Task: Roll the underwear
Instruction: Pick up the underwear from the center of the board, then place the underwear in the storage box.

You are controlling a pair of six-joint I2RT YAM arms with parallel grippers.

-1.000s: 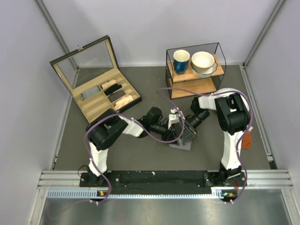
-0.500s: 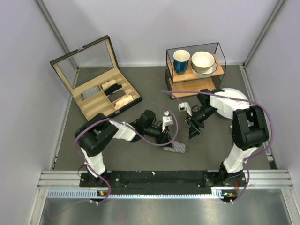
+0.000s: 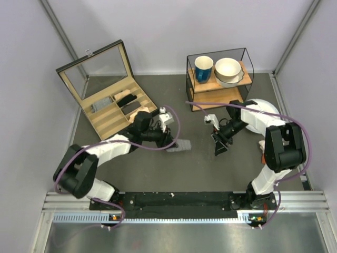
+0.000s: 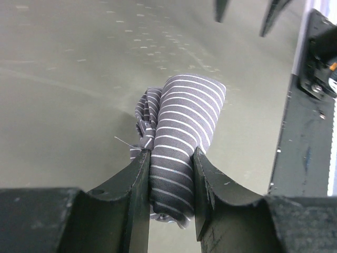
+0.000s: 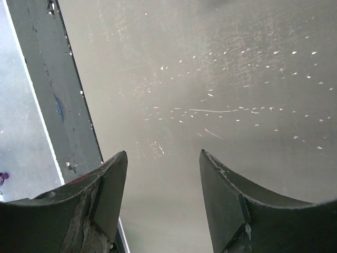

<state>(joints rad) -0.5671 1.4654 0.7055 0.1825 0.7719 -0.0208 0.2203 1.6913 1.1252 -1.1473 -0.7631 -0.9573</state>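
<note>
The underwear (image 3: 179,146) is a tight grey roll with white pinstripes. My left gripper (image 3: 171,141) is shut on it and holds it just in front of the wooden box, low over the table. In the left wrist view the roll (image 4: 181,132) sits squeezed between both fingers of the left gripper (image 4: 171,161), with its far end sticking out past the tips. My right gripper (image 3: 218,148) is open and empty over bare table to the right, apart from the roll. Nothing lies between the fingers of the right gripper (image 5: 163,158).
An open wooden divider box (image 3: 113,118) with beige, black and grey rolls stands at the back left. A wire-framed shelf (image 3: 217,84) with a blue mug (image 3: 203,68) and white bowls (image 3: 228,69) stands at the back right. A black rail (image 5: 42,79) runs along the near edge.
My left gripper has carried the roll left and back, from the table's middle toward the box. My right gripper has drawn away to the right, clear of the cloth.
</note>
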